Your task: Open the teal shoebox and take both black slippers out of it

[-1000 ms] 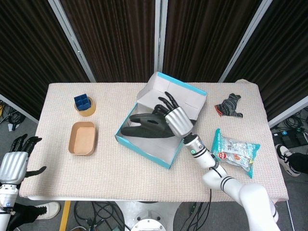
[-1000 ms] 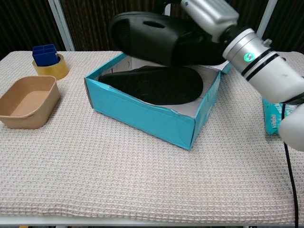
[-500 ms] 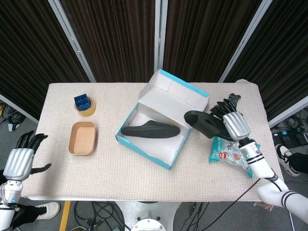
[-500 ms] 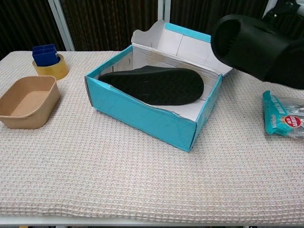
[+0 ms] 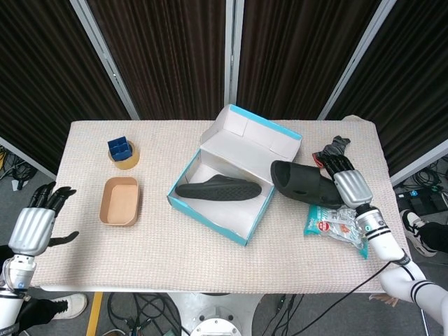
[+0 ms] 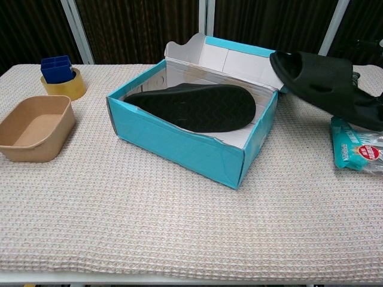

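The teal shoebox stands open in the middle of the table, its lid folded back. One black slipper lies sole-up inside it. My right hand holds the other black slipper just right of the box, low over the table. In the chest view the slipper hides that hand. My left hand hangs open off the table's left edge, holding nothing.
A brown paper tray and a tape roll with a blue block sit at the left. A teal snack bag lies under my right forearm. A dark cloth lies at the back right.
My right hand lifted one slipper out of the box, carried it right and lowered it beside the box. The left hand rose slightly.
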`<state>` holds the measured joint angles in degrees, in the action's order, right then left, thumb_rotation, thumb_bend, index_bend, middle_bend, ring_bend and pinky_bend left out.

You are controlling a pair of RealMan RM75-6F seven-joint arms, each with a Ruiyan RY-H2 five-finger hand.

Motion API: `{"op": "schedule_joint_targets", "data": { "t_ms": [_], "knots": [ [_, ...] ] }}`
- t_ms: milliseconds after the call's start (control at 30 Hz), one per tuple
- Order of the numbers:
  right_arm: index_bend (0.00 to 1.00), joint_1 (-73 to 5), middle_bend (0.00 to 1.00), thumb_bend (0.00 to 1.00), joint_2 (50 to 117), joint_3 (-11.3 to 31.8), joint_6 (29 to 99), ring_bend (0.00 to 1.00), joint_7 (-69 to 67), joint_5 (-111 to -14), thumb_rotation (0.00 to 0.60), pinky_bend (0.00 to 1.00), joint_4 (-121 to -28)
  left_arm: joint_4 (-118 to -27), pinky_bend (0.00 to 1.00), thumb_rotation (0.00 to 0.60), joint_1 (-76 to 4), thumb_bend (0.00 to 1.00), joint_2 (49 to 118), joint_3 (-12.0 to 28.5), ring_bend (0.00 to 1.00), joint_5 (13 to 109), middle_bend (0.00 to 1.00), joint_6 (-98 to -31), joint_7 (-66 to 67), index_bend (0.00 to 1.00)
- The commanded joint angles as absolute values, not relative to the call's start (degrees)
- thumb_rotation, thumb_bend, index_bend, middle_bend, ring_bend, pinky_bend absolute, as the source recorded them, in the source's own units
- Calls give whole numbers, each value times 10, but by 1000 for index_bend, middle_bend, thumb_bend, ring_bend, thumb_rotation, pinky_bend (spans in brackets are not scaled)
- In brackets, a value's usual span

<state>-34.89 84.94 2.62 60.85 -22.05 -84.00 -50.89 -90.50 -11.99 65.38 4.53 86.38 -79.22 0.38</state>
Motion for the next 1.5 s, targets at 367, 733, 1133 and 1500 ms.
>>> {"op": "schedule_joint_targets", "data": {
  "t_ms": [367, 733, 1133, 1500],
  "knots": [
    [0, -313, 0, 0, 656, 64, 638, 0, -98, -803, 600, 0, -769, -927, 87, 600, -251, 15, 630, 91, 23, 928, 150, -703, -72, 179],
    [0, -273, 0, 0, 610, 75, 691, 0, -74, -796, 600, 0, -829, -920, 163, 600, -429, 18, 706, 159, 83, 842, 170, -509, -81, 205],
    [0, -256, 0, 0, 609, 75, 704, 0, -67, -806, 600, 0, -833, -859, 281, 600, -540, 32, 844, 165, 167, 647, 222, -424, 107, 231],
    [0, -245, 0, 0, 616, 80, 707, 0, -81, -802, 600, 0, -821, -781, 287, 600, -598, 43, 943, 143, 172, 451, 230, -448, 244, 238]
  ]
}}
